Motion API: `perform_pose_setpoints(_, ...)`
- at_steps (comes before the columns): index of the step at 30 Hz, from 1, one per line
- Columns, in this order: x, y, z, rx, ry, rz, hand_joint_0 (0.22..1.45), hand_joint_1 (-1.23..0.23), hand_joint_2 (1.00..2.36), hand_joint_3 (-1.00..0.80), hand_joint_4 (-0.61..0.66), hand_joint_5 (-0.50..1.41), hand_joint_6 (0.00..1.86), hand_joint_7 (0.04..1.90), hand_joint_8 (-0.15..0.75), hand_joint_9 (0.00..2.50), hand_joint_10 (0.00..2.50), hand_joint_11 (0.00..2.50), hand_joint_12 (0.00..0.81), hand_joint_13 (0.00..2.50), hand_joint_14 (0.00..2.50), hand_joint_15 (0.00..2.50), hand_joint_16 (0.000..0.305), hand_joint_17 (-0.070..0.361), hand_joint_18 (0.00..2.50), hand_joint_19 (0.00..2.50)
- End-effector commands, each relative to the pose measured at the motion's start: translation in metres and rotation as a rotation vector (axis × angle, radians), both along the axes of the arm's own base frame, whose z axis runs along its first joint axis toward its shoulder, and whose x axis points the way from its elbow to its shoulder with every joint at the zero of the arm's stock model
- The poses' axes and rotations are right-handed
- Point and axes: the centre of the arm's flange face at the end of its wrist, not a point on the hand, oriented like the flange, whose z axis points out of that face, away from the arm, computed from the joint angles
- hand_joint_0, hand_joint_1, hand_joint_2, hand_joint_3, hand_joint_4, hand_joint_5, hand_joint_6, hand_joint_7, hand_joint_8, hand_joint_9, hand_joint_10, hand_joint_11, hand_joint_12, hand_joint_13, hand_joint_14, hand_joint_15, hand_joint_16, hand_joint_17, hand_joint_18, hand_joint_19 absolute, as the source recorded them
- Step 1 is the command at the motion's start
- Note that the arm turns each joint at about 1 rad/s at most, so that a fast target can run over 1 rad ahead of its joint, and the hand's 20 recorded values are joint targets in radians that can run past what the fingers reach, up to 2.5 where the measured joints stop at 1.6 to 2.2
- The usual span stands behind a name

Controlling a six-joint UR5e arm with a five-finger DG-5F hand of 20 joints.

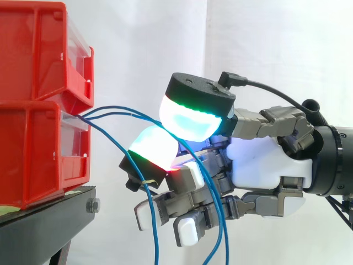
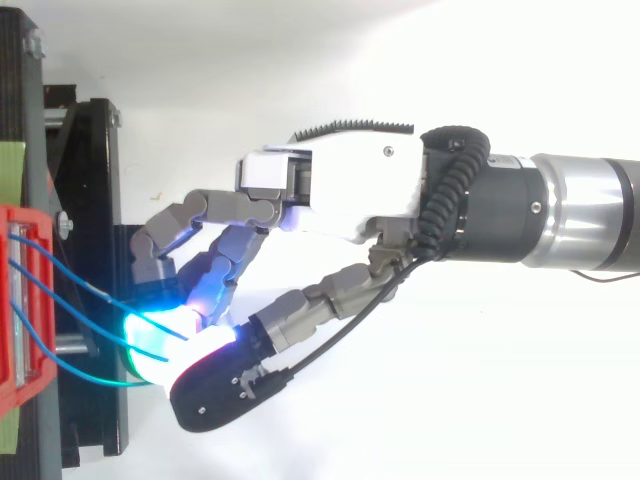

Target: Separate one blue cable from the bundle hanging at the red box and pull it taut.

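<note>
The hand (image 1: 265, 160), centre right in the side view, pinches a blue cable (image 1: 128, 112) between two glowing pads (image 1: 190, 118). The cable runs left to the stacked red bins (image 1: 33, 154) on a black stand (image 1: 49, 221). Loose blue strands (image 1: 156, 232) hang below the hand.

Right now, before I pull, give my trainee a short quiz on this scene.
1. True or false: in the side view, the robot hand comes in from the left edge.
2. The cables come out: A) at the front of the stacked red bins; B) of a wall socket; C) of a floor reel.
3. Fill in: one cable runs between two glowing ____.
Key: 1 false; 2 A; 3 pads.
</note>
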Motion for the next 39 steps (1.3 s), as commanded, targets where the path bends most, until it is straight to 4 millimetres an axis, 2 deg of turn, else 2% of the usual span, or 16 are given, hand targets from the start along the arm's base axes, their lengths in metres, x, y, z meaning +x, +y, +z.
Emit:
perform_pose_setpoints(1, 0.0001, 0.0, 0.0001, 0.0, -0.001, 0.0, 0.83, -0.92, 1.02, -0.33, 0.12, -0.21, 0.84, 1.16, 0.364, 0.98, 0.02, 0.92, 0.395, 0.72, 0.02, 0.47, 0.045, 0.102, 0.81, 0.6)
perform_pose_setpoints(3, 0.0001, 0.0012, 0.0001, 0.0, -0.001, 0.002, 0.81, -0.92, 1.02, -0.33, 0.09, -0.2, 0.84, 1.14, 0.355, 0.99, 0.02, 0.91, 0.39, 0.72, 0.02, 0.47, 0.045, 0.102, 0.82, 0.6)
perform_pose_setpoints(9, 0.0003, 0.0012, 0.0003, 0.0, -0.002, 0.002, 0.76, -0.92, 1.01, -0.35, 0.11, -0.19, 0.81, 1.16, 0.359, 1.04, 0.02, 0.89, 0.386, 0.75, 0.02, 0.47, 0.045, 0.1, 0.86, 0.58)
perform_pose_setpoints(16, 0.0001, 0.0012, 0.0001, 0.0, -0.001, 0.002, 0.71, -0.85, 1.01, -0.33, 0.13, -0.17, 0.76, 1.23, 0.362, 1.04, 0.02, 0.87, 0.39, 0.76, 0.02, 0.46, 0.045, 0.101, 0.88, 0.57)
perform_pose_setpoints(18, 0.0005, 0.0011, -0.0007, 0.0, -0.002, 0.0, 0.68, -0.79, 1.02, -0.32, 0.16, -0.17, 0.74, 1.23, 0.366, 1.04, 0.02, 0.85, 0.393, 0.75, 0.02, 0.47, 0.046, 0.103, 0.88, 0.58)
perform_pose_setpoints(23, 0.0005, 0.0018, 0.0004, 0.001, -0.004, -0.003, 0.64, -0.66, 1.02, -0.33, 0.2, -0.1, 0.54, 1.45, 0.365, 1.01, 0.02, 0.76, 0.392, 0.74, 0.02, 0.47, 0.046, 0.104, 0.85, 0.6)
perform_pose_setpoints(34, 0.0001, 0.0017, -0.0001, 0.0, 0.001, -0.003, 0.66, -0.66, 1.02, -0.26, 0.21, -0.09, 0.5, 1.5, 0.368, 1.01, 0.02, 0.75, 0.396, 0.73, 0.02, 0.47, 0.046, 0.104, 0.85, 0.6)
perform_pose_setpoints(37, 0.0001, 0.0017, -0.0001, 0.0, 0.001, -0.003, 0.67, -0.7, 1.02, -0.23, 0.21, -0.1, 0.52, 1.5, 0.375, 1.0, 0.02, 0.79, 0.4, 0.73, 0.02, 0.46, 0.047, 0.105, 0.86, 0.59)
perform_pose_setpoints(39, 0.0, 0.0005, -0.0001, 0.0, 0.001, -0.005, 0.68, -0.78, 1.02, -0.24, 0.21, -0.13, 0.6, 1.41, 0.376, 0.98, 0.02, 0.8, 0.404, 0.73, 0.02, 0.46, 0.047, 0.106, 0.86, 0.58)
